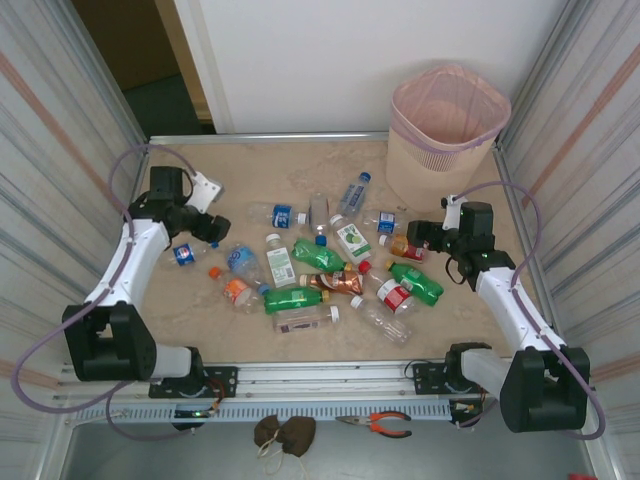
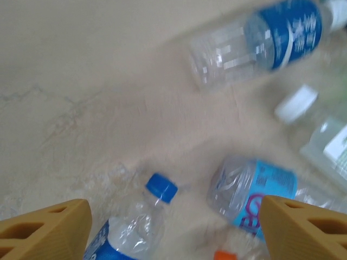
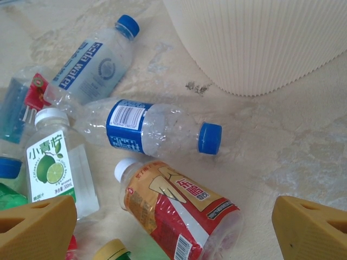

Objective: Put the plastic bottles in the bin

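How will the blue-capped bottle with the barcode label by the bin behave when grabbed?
The bottle looks empty, its clear walls crumpled: probably very light and likely to dent when squeezed. It lies on its side on the smooth table, so a nudge would probably roll it. The cap end looks stiffer, maybe a firmer hold.

A beige, marbled tabletop (image 1: 260,165) is seen from above. The bin (image 1: 440,150) is stood on it between one and two o'clock, at the far edge. The plastic bottles (image 1: 292,298) are strewn on their sides across the middle, most of them bunched or touching. A blue-labelled bottle (image 1: 184,254) is set apart at nine o'clock. A clear bottle (image 1: 305,319) is laid at six o'clock, and a blue-capped bottle (image 1: 355,190) at one o'clock.
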Tool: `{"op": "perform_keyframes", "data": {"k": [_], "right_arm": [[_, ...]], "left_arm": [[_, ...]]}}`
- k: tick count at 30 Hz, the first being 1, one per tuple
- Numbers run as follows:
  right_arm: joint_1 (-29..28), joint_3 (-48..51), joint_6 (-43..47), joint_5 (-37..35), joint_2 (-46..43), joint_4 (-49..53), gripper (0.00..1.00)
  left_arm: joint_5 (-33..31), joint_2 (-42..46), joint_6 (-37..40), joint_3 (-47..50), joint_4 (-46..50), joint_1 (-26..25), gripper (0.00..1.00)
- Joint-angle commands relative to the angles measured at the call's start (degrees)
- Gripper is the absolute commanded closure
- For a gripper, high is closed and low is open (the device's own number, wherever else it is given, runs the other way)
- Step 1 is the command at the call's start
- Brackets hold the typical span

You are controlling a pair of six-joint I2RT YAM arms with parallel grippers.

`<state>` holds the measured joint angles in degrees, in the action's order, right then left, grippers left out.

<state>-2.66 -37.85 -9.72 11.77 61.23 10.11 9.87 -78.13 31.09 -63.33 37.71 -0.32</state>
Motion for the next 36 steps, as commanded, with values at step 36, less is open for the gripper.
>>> {"op": "perform_keyframes", "data": {"k": [36], "right_arm": [[-0.2,-2.9,-1.5,-2.3,0.6,3.8,0.11]], "left_arm": [[-12.4,-29.7,21.0,-14.2,9.6,-1.6,0.52]]}}
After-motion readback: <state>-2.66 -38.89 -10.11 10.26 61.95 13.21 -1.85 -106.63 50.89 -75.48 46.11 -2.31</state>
